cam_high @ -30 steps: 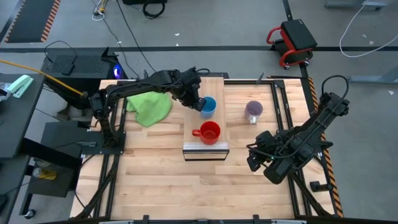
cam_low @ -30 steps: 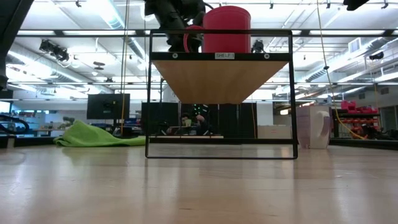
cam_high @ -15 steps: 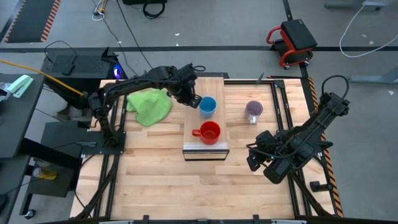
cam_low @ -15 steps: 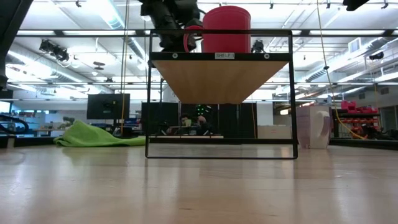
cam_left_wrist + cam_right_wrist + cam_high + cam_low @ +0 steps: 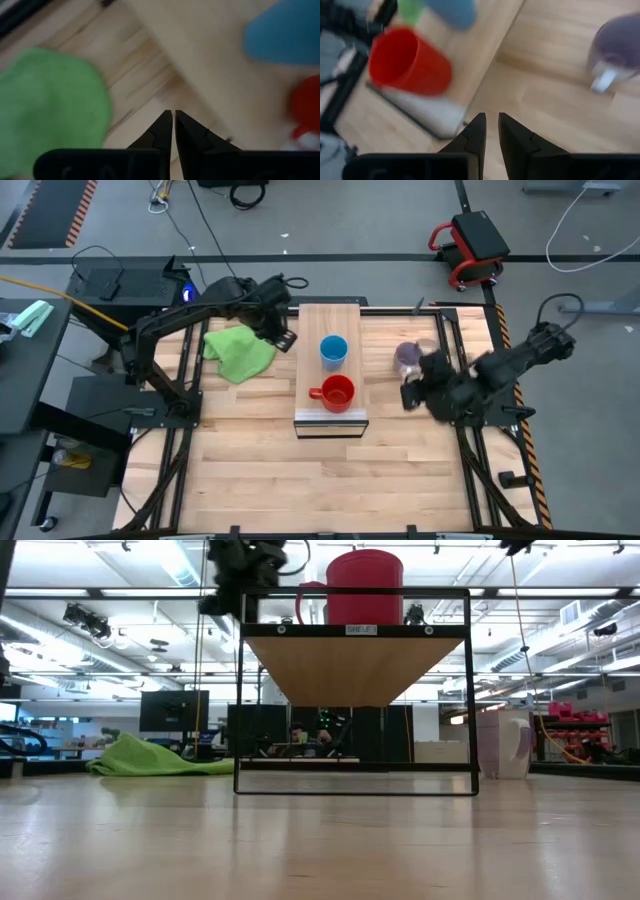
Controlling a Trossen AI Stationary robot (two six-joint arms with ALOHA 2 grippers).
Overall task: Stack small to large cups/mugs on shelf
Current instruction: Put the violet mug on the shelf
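High view lays out the whole table: the shelf (image 5: 331, 370) runs near to far down the middle, with the blue cup (image 5: 334, 350) on its far half and the red mug (image 5: 337, 393) nearer, handle pointing left. The purple-grey mug (image 5: 407, 357) stands on the tabletop (image 5: 250, 450) to the right of the shelf, and the right gripper (image 5: 412, 394) sits just beside it on its near side. The left gripper (image 5: 284, 338) hangs between the shelf's left edge and the green cloth (image 5: 240, 351), holding nothing. Low view, by contrast, shows only the shelf's underside and metal frame, the red mug (image 5: 364, 587) rising above the front edge, the cloth (image 5: 160, 758) lying far left, and the purple-grey mug (image 5: 505, 743) at right; the blue cup is hidden behind the red one there. Left wrist view shows the left gripper's fingers (image 5: 161, 134) pressed together with nothing between them, above bare tabletop, with the cloth and blue cup blurred. Right wrist view shows the right gripper's fingers (image 5: 476, 134) nearly together, a narrow gap between them, empty; the purple-grey mug (image 5: 616, 48) is cut off at the frame's edge.
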